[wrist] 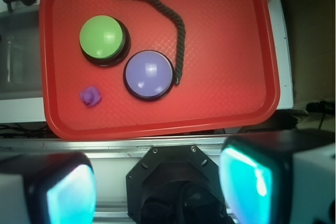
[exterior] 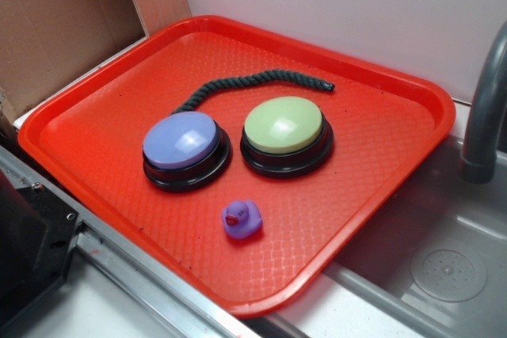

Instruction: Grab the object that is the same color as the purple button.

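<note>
My pincer (wrist: 157, 182) hangs high above the near edge of a red tray (wrist: 231, 51), its two pads wide apart and holding nothing. In the wrist view the pads frame the bottom corners of the picture, glowing teal, and my own base shows dark between them. The pincer does not appear in the exterior view.

The duck (wrist: 90, 96), small and purple with a reddish beak, sits on the tray ahead of my pincer and off to its left, close to the tray's near rim. It stands upright and alone, touching nothing, which I judge leaves room for a pad on either side.

Ahead of my pincer, nearly centred, is the purple button (wrist: 148, 75), a big dome on a black base, just beyond the duck and to its right. The green button (wrist: 103, 37) sits further ahead and left, next to the purple one; from the side they look almost touching.

A dark rope (wrist: 181, 30) curves across the far part of the tray, one end meeting the purple button's base on my right.

Nothing lies between my pincer and the duck. The hazard, as I judge it, is the purple button: a pad coming down wide could catch its base. The tray rests on a grey worktop (exterior: 380, 306) with a sink and faucet (exterior: 483, 116) at the far left.
</note>
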Controlling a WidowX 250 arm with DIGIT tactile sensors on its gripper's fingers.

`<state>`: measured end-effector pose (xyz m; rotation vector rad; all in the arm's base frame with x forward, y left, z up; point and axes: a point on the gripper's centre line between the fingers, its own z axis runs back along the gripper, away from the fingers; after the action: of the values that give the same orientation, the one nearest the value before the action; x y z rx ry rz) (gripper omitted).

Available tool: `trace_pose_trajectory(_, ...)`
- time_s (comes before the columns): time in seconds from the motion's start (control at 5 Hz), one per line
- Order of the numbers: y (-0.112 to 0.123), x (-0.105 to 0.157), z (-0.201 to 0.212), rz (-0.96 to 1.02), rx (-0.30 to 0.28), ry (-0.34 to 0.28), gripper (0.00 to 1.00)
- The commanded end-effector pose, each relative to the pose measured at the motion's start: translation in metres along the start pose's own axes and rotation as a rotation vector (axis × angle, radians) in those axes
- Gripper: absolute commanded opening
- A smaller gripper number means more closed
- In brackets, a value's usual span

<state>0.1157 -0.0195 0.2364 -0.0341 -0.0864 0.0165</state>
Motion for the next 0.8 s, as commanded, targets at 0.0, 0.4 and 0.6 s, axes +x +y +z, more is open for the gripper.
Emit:
trace_pose_trajectory(0.0, 0.0, 0.0, 0.0, 0.0, 0.0, 0.0, 1.0)
trace_pose_trajectory(0.4, -0.027, 0.007, -0.029, 0.073, -0.051, -0.047, 1.0)
trace_pose_trajectory(0.6, -0.041, 0.012, -0.051, 0.203, -0.114, -0.071, 1.0)
